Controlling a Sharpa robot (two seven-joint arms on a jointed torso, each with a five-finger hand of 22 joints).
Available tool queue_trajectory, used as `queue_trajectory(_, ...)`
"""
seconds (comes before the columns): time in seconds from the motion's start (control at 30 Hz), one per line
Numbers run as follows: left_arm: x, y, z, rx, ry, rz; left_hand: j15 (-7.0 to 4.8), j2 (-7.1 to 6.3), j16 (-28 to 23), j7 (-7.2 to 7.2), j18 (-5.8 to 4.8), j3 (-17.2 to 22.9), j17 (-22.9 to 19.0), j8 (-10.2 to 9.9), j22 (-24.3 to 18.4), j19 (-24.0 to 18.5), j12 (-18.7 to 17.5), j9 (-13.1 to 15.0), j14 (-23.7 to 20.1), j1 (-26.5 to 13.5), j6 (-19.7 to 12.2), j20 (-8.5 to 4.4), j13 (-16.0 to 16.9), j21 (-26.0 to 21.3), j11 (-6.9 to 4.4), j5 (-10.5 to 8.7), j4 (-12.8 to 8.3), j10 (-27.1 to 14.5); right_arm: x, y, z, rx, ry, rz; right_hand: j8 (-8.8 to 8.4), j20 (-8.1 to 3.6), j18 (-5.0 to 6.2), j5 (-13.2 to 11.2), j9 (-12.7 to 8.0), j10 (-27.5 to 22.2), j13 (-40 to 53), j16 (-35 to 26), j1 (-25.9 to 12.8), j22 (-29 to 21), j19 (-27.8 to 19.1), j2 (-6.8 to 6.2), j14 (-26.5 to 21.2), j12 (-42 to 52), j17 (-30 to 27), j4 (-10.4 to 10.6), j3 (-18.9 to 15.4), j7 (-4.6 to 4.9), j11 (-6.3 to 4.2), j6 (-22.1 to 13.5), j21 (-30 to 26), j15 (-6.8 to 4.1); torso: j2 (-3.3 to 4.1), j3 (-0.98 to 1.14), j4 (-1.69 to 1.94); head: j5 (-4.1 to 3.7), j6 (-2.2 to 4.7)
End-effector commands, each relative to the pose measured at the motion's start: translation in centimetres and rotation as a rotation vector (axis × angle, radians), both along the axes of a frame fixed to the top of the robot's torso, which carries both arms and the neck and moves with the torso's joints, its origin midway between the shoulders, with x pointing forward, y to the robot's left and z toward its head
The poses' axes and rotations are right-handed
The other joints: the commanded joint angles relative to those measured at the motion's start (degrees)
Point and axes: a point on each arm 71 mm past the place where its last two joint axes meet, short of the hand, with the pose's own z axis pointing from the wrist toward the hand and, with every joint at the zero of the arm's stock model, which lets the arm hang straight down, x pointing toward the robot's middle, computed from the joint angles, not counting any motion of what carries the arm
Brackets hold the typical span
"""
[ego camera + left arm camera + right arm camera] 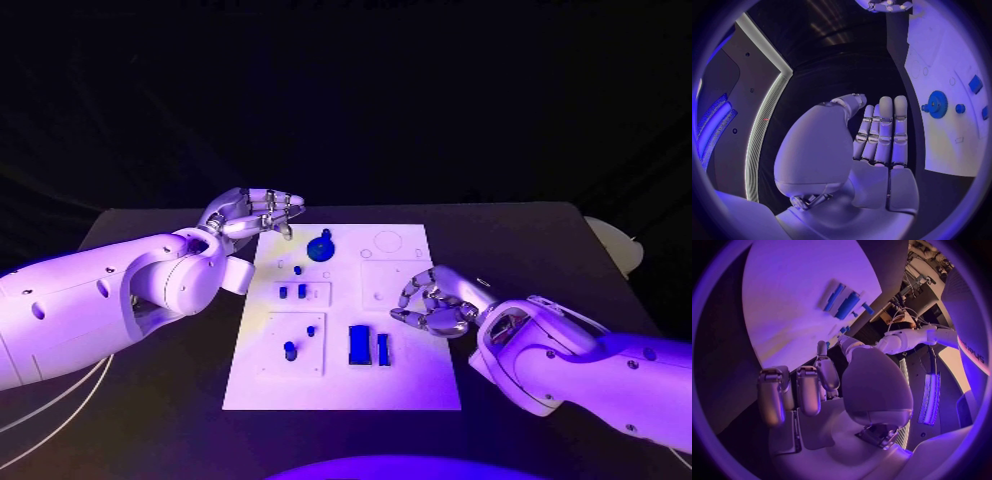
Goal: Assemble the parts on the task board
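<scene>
Left robot hand [257,213] and right robot hand [436,302], both empty, the left's fingers apart, the right's curled

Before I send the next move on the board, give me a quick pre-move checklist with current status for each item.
1. Left hand empty, fingers apart: ok.
2. Right hand empty: ok; fingers curled, nothing in them.
3. Task board flat on the table: ok.
4. Blue gear free at the board's far end, untouched: ok.
5. Two blue bars on the board, clear of both hands: ok.
6. Parts fully seated: cannot tell.
</scene>
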Motion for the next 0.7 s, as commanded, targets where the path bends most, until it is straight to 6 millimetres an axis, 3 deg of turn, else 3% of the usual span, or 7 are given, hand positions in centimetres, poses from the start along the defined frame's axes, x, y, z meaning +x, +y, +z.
queue_trajectory(0.03,0.2,0.1,-0.1,-0.048,-0.016,0.027,0.01,-0.18,-0.8,-0.12,0.77,-0.4,-0.7,0.5,-0.9,-0.8,0.7,-0.1,-1.2,-1.1,-0.6,0.19,0.0,-1.5,-0.07,-0.1,0.8,-0.1,1.9,-1.0,0.6,0.292,0.018,-0.054,-0.62,0.55,1.7,0.1,-0.2,-4.2,-3.3,-3.0,2.2,11.4,1.0,0.57,1.3,-7.2,-3.3,-0.7,0.8,0.51,0.47,-1.3,-6.4,0.8,-1.08,-0.45,-0.17,-0.17,1.38)
queue_trajectory(0.27,1.1,0.7,-1.1,-0.095,-0.007,0.107,0.31,-0.31,-8.1,-0.39,0.75,-2.1,-4.9,1.4,-5.9,-2.3,2.4,0.0,-3.6,-1.8,-0.9,1.12,-0.2,-9.3,-0.24,-0.33,2.7,1.2,7.2,-3.8,0.4,0.513,0.059,-0.171,-3.41,2.44,9.19,-0.6,-0.9,-18.8,-23.9,-31.0,8.4,-7.6,-18.2,0.73,-12.6,-34.8,-36.3,-1.9,4.0,3.11,2.9,-6.5,-51.9,2.82,-2.54,-1.07,-0.49,-0.28,4.54)
queue_trajectory(0.43,2.4,1.5,-2.0,-0.139,0.001,0.198,0.63,-0.7,-16.6,-0.95,0.69,-2.3,-8.4,2.2,-10.7,-2.9,2.4,0.2,-3.9,-1.4,-0.9,2.51,-0.8,-16.3,-0.53,-0.41,3.8,3.7,10.8,-5.0,0.3,0.631,0.048,-0.213,-4.89,4.35,9.13,-2.0,-2.1,-23.3,-34.0,-42.3,10.1,-14.6,-23.6,0.4,-20.0,-45.4,-40.9,-1.7,7.3,4.39,4.88,-6.8,-61.8,5.02,-3.34,-0.92,-0.77,-0.37,7.39)
queue_trajectory(0.57,3.6,1.9,-2.7,-0.166,0.001,0.257,0.83,-0.59,-20.9,-1.12,0.04,-1.8,-9.9,2.7,-13.3,-4.8,1.3,0.4,-5.0,-1.3,-0.6,3.43,-1.6,-20.2,-0.71,-0.36,4.5,5.0,13.2,-5.5,0.0,0.706,0.038,-0.243,-6.78,6.58,8.35,-3.1,-3.4,-24.4,-42.3,-53.7,10.8,-21.3,-30.6,-0.06,-29.3,-52.5,-46.4,-2.0,9.9,5.65,6.73,-7.2,-70.3,8.31,-3.92,-0.76,-0.82,-0.28,9.03)
queue_trajectory(0.63,4.0,1.9,-3.0,-0.173,-0.002,0.273,3.38,-1.13,-30.1,-2.69,-0.83,-1.4,-12.8,1.1,-19.6,-8.8,-4.5,-0.6,-9.6,-1.1,-3.5,5.87,-3.6,-29.3,1.19,-0.62,5.4,4.2,14.1,-5.6,-0.1,0.729,0.033,-0.251,-8.3,8.37,8.8,-3.1,-4.7,-22.1,-49.0,-59.2,10.4,-27.2,-31.2,-0.07,-29.9,-56.2,-49.9,-3.0,10.7,6.75,7.57,-6.9,-75.1,9.0,-4.02,-0.64,-0.84,-0.2,9.58)
queue_trajectory(0.67,4.2,1.9,-3.1,-0.176,-0.003,0.279,3.93,-0.45,-36.6,-2.89,0.36,-2.6,-14.3,0.8,-27.2,-4.2,-10.8,-1.8,-5.7,0.1,-3.0,6.58,-3.4,-37.0,0.75,-0.4,5.4,6.9,14.4,-5.6,-0.2,0.737,0.031,-0.253,-8.95,8.9,9.44,-3.0,-5.3,-22.2,-52.0,-61.6,9.9,-29.8,-30.6,0.24,-30.3,-58.3,-51.6,-3.4,10.9,6.37,7.56,-6.6,-76.9,9.78,-4.03,-0.59,-0.86,-0.18,9.78)
queue_trajectory(0.7,4.3,1.9,-3.1,-0.177,-0.004,0.283,3.92,-0.24,-39.8,-2.8,-0.45,-3.2,-14.9,0.5,-29.5,-3.7,-12.9,-2.4,-6.9,0.0,-3.1,6.31,-3.6,-39.6,1.44,-0.51,5.7,7.1,14.7,-5.6,-0.2,0.744,0.03,-0.255,-8.95,8.9,9.44,-3.0,-5.3,-22.2,-52.0,-61.6,9.9,-29.8,-30.6,0.24,-30.3,-58.3,-51.6,-3.4,10.9,6.37,7.56,-6.6,-76.9,9.78,-4.02,-0.53,-0.88,-0.12,9.98)
